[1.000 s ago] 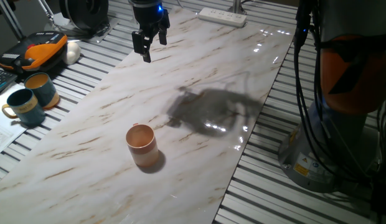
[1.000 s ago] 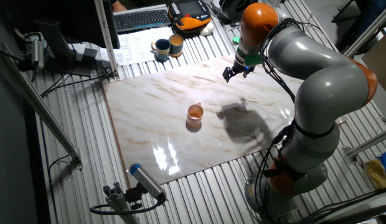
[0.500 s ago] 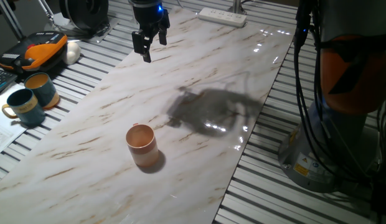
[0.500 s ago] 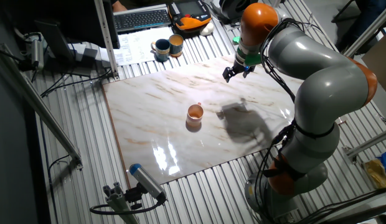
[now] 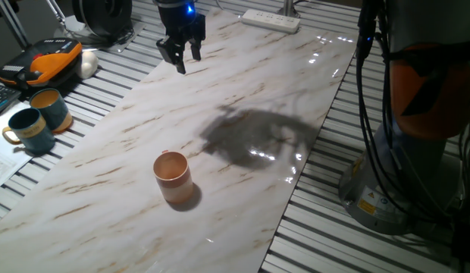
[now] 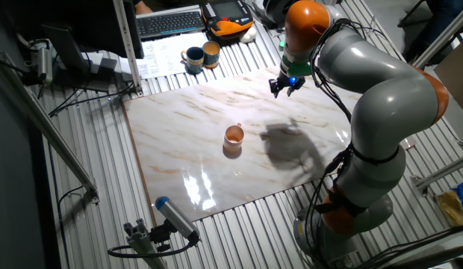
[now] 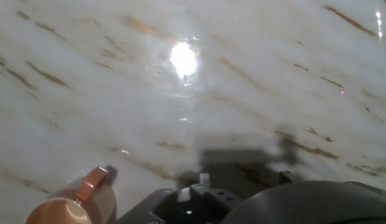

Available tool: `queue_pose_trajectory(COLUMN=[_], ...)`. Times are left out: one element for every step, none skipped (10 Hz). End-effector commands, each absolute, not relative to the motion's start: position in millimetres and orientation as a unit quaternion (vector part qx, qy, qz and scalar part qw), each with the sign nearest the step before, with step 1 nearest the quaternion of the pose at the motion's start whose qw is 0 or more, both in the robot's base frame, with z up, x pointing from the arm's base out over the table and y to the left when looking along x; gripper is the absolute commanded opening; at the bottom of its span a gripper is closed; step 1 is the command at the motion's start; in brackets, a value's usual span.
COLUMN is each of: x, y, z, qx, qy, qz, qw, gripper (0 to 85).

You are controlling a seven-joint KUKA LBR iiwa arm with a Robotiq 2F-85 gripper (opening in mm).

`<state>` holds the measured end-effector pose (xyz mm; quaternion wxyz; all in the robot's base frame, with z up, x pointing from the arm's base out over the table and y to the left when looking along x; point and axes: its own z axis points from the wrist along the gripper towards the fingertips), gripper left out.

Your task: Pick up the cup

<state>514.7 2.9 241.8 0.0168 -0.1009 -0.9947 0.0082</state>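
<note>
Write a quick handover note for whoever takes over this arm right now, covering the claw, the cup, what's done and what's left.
Claw: open, holding nothing, hanging in the air over the far end of the marble table.
Cup: upright on the table near its middle, well apart from the claw; it shows at the bottom left corner of the hand view.
Done: nothing yet; the cup is untouched.
Left: bring the claw over the cup, lower it, close on the cup and lift.
The two mugs off the table's side are not part of the job.
</note>
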Motion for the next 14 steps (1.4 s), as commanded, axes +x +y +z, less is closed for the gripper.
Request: queue_pose_trajectory(x=[514.7, 514.8, 514.9, 515.0, 514.9, 515.0, 515.2, 515.7, 516.2, 516.8, 517.5, 518.0, 518.4, 519.0], y=[2.8, 2.7, 2.7, 2.7, 2.8, 2.8, 3.0, 3.3, 3.0, 3.3, 4.6, 6.2, 6.6, 6.1], z=[241.9, 241.8, 241.6, 241.5, 241.6, 241.5, 241.4, 241.0, 240.7, 240.7, 241.0, 242.2, 243.0, 242.8], qx=[-0.133, -0.133, -0.133, -0.132, -0.132, -0.132, -0.133, -0.141, -0.145, -0.147, -0.156, -0.164, -0.175, -0.188], qy=[-0.991, -0.991, -0.991, -0.991, -0.991, -0.991, -0.991, -0.990, -0.989, -0.989, -0.987, -0.986, -0.984, -0.982], qz=[0.007, 0.006, 0.006, 0.006, 0.006, 0.006, 0.004, 0.007, 0.005, 0.004, 0.008, 0.009, 0.004, -0.011], qw=[0.019, 0.020, 0.021, 0.021, 0.021, 0.021, 0.022, 0.022, 0.020, 0.022, 0.021, 0.021, 0.023, 0.033], gripper=[0.0, 0.0, 0.0, 0.0, 0.0, 0.0, 0.0, 0.0, 0.0, 0.0, 0.0, 0.0, 0.0, 0.0])
